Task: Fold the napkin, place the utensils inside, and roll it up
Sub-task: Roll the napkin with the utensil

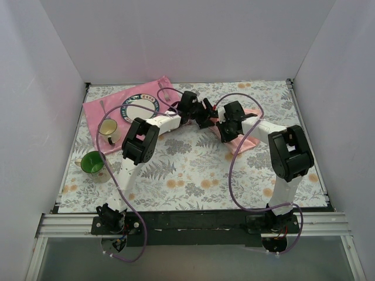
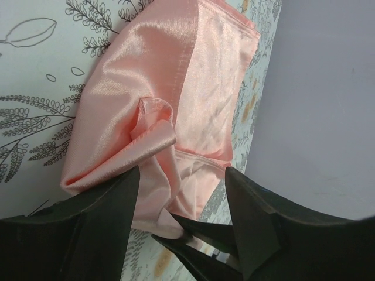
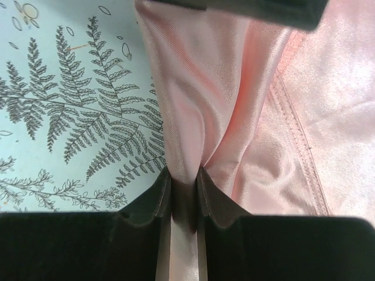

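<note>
Table: top covered edge to edge in a pale print of grey fern fronds and orange blossoms, lying flat. Far left corner: hot-pink rectangular mat, set at an angle. Near left: green cup, upright, directly on the print. Beige mug stands at the mat's near edge; possibly half on the mat, unclear from above. Right of centre, far half: salmon-pink napkin, bunched and creased, partly resting on the print.
</note>
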`<state>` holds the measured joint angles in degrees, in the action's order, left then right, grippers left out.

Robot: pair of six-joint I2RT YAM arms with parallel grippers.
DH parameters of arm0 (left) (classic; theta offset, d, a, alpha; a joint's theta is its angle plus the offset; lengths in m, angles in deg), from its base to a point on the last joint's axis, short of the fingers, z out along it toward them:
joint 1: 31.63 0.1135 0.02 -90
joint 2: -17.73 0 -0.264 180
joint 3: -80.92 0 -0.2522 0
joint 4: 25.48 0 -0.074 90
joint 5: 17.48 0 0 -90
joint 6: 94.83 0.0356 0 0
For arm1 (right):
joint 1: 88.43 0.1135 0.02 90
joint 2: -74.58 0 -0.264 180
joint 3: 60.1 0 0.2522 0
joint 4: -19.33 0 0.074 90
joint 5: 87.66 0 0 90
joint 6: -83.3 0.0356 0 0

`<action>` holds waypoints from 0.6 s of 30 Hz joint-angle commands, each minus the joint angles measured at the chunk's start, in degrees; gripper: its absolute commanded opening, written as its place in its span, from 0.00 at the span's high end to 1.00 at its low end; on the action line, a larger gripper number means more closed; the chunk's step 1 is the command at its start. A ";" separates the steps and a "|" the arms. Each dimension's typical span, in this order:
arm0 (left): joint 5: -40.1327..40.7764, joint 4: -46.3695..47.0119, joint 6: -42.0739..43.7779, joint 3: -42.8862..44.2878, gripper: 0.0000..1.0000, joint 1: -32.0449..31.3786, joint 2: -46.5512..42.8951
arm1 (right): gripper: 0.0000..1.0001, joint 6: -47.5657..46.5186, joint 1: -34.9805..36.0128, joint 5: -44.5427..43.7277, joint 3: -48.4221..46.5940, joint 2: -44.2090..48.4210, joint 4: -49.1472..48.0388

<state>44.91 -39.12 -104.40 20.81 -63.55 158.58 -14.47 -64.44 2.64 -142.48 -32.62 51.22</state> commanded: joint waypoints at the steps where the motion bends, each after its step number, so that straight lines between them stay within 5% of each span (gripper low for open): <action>1: -0.07 -8.29 3.94 2.85 0.38 3.18 -7.25 | 0.99 1.00 -2.54 14.36 2.79 -1.70 4.02; 10: 7.30 -16.19 9.39 0.49 0.33 3.80 -18.85 | 0.99 5.39 -6.14 35.29 5.42 -1.96 -0.37; 18: 21.63 -24.90 7.38 -18.37 0.36 -1.91 -32.64 | 0.99 12.25 -7.90 46.54 10.43 -4.77 -8.11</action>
<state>58.57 -56.70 -95.79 11.52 -61.87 132.75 -5.90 -72.01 42.00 -134.74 -33.60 44.16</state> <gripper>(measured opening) 0.644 0.228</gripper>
